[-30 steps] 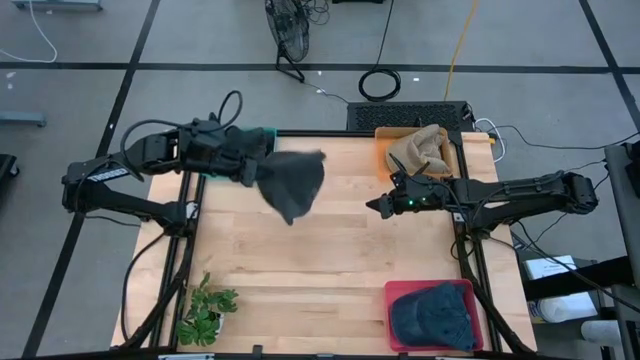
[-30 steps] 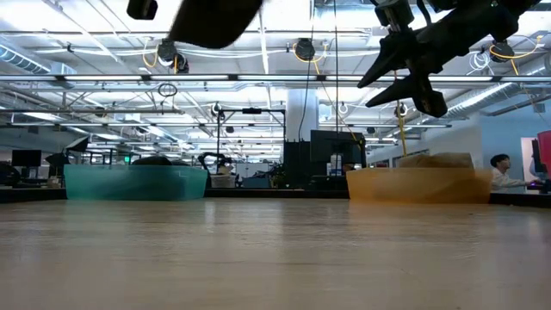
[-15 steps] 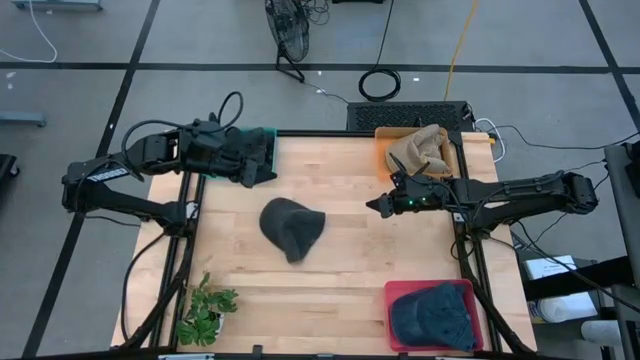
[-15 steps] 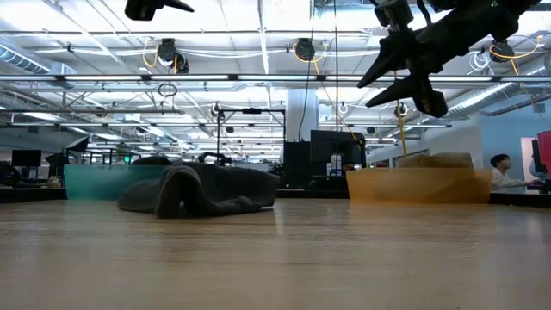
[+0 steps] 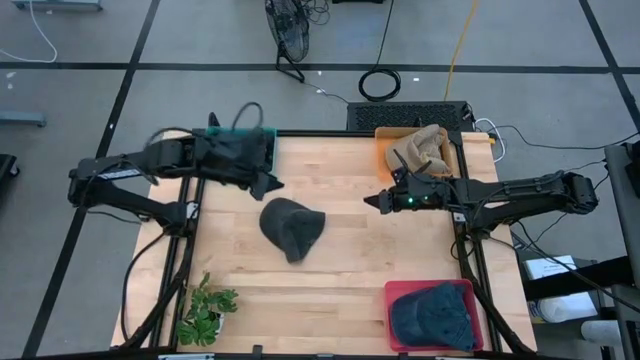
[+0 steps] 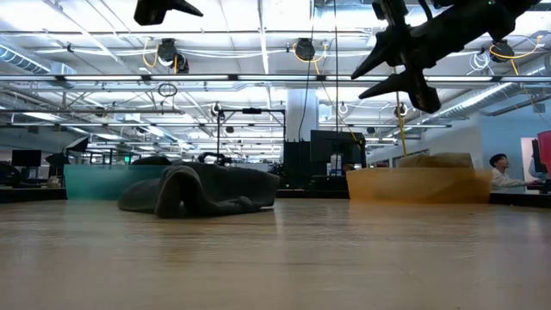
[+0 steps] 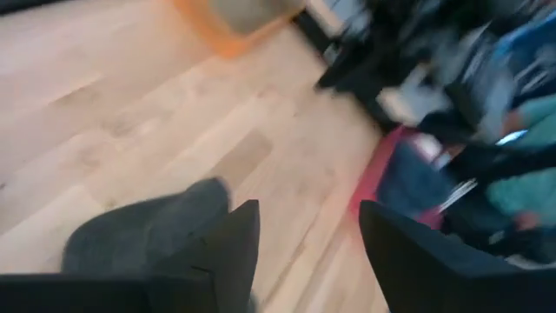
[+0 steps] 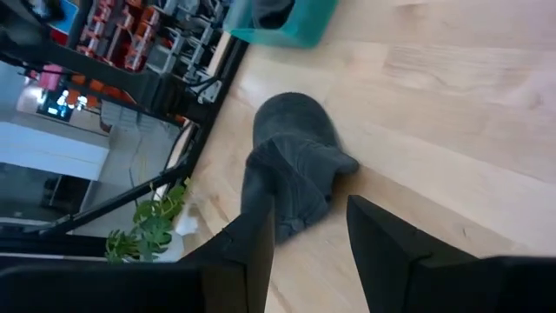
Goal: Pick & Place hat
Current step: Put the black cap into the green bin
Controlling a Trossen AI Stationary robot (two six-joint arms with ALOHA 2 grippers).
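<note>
1. Left gripper (image 5: 268, 184) hangs above the surface with jaws wide and empty
2. Crumpled dark grey fabric hat (image 5: 291, 226) lies mid-surface on the pale wooden surface (image 5: 350, 270), apparently within either arm's reach
3. Right gripper (image 5: 372, 200), jaws parted and empty, waits opposite

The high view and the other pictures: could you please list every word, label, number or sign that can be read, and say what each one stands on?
None can be read.
The left arm bears a pale label: too small to read.
The dark grey hat, red bin, orange bin and teal bin show no text.
</note>
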